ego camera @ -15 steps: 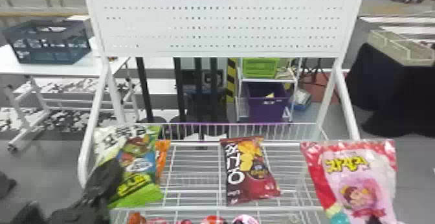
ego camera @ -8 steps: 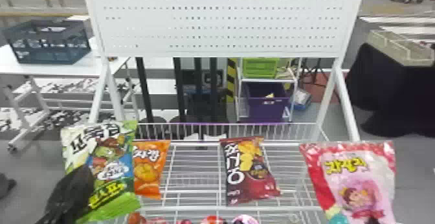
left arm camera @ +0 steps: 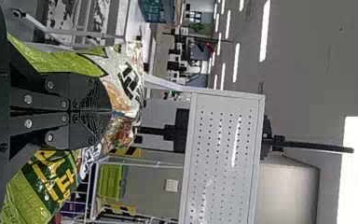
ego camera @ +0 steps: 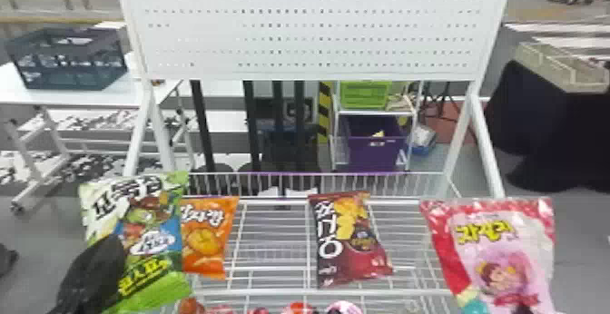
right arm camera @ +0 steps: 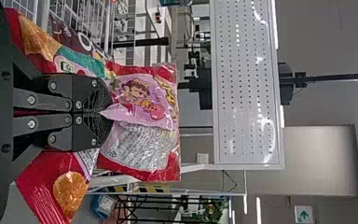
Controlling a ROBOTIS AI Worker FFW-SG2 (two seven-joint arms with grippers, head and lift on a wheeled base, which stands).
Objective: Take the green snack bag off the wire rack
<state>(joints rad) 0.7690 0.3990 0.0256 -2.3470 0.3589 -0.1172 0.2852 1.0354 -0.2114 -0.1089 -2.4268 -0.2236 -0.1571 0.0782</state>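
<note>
The jaws of our left gripper [left arm camera: 111, 112] were closed on the green snack bag [ego camera: 152, 227], lower left of the head view, overlapping the orange bag [ego camera: 206, 240]; we judged it lifted, the carry-off in hand, the next move wanting a steady outward draw from the wire rack [ego camera: 272, 293], lower centre; lower right, our right gripper [right arm camera: 107, 113] pinched the pink bag [ego camera: 504, 254].
</note>
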